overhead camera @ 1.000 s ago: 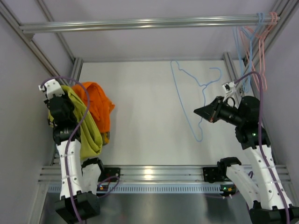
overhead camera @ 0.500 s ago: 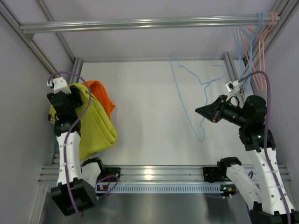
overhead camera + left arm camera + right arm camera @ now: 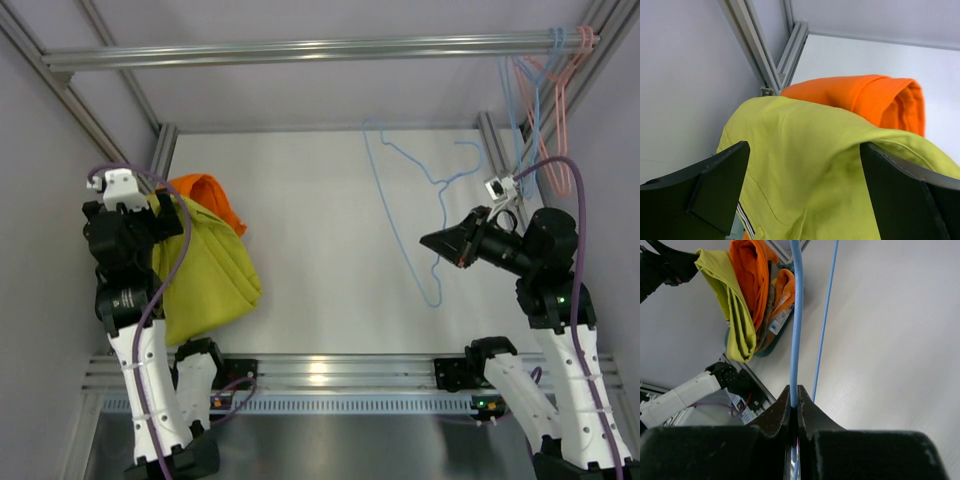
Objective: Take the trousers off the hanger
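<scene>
The trousers (image 3: 205, 285) are now lying slumped on the heap at the left edge of the counter (image 3: 320, 220), draping over the orange garment (image 3: 205, 190). A second ago they were hanging bunched in the left hand (image 3: 802, 147), which has since sprung wide and is now hovering released just above the cloth, gripping nothing. The hanger (image 3: 797, 315) is sitting well apart over the right half of the counter, bare of cloth, with the right hand (image 3: 794, 390) clenching its wire as before. Judging from that, the removal is looking done (putting the hanger away still seems to be remaining). The left hand is working close to the side wall and the corner frame post (image 3: 790, 45), so backing toward the counter's middle is looking safer. The hanger is staying apart from the pink hangers (image 3: 565, 100) on the rail (image 3: 300, 48).
</scene>
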Robot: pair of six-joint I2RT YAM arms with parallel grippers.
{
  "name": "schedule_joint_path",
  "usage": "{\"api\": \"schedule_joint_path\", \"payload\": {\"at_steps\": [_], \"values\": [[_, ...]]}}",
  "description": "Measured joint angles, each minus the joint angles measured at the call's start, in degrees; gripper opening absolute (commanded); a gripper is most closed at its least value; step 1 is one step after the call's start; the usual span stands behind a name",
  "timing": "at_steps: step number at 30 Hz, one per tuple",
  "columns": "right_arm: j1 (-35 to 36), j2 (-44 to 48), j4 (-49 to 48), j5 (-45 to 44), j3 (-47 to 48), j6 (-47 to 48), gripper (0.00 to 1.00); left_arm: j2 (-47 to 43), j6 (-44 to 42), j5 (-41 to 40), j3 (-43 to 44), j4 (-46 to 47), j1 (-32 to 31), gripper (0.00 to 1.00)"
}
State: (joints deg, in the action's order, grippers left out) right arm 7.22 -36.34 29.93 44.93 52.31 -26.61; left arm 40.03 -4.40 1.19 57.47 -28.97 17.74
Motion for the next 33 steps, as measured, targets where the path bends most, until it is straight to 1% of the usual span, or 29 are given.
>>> {"api": "schedule_joint_path", "payload": {"at_steps": [8, 14, 17, 21, 28, 33], "values": [[0.0, 0.9, 2.3, -0.9, 3.1, 1.1, 0.00, -2.0, 2.6, 6.1, 5.2, -7.6, 0.0, 0.97], [0.0, -0.5, 7.5, -5.4, 10.6, 1.9, 0.00, -1.0, 6.4, 11.5, 10.8, -10.1, 0.0, 0.96], [0.0, -2.5, 10.1, -9.1, 15.6, 3.1, 0.00, 0.0, 8.3, 13.6, 13.3, -10.1, 0.0, 0.98], [0.0, -7.8, 12.6, -15.4, 23.2, 6.0, 0.00, 1.5, 10.6, 16.2, 15.1, -10.2, 0.0, 0.98], [0.0, -17.3, 15.5, -25.0, 31.5, 12.3, 0.00, 2.9, 12.4, 18.1, 15.5, -10.4, 0.0, 0.98], [0.0, -27.1, 17.6, -30.8, 40.0, 16.3, 0.00, 2.0, 12.2, 18.0, 15.5, -10.7, 0.0, 0.98]]}}
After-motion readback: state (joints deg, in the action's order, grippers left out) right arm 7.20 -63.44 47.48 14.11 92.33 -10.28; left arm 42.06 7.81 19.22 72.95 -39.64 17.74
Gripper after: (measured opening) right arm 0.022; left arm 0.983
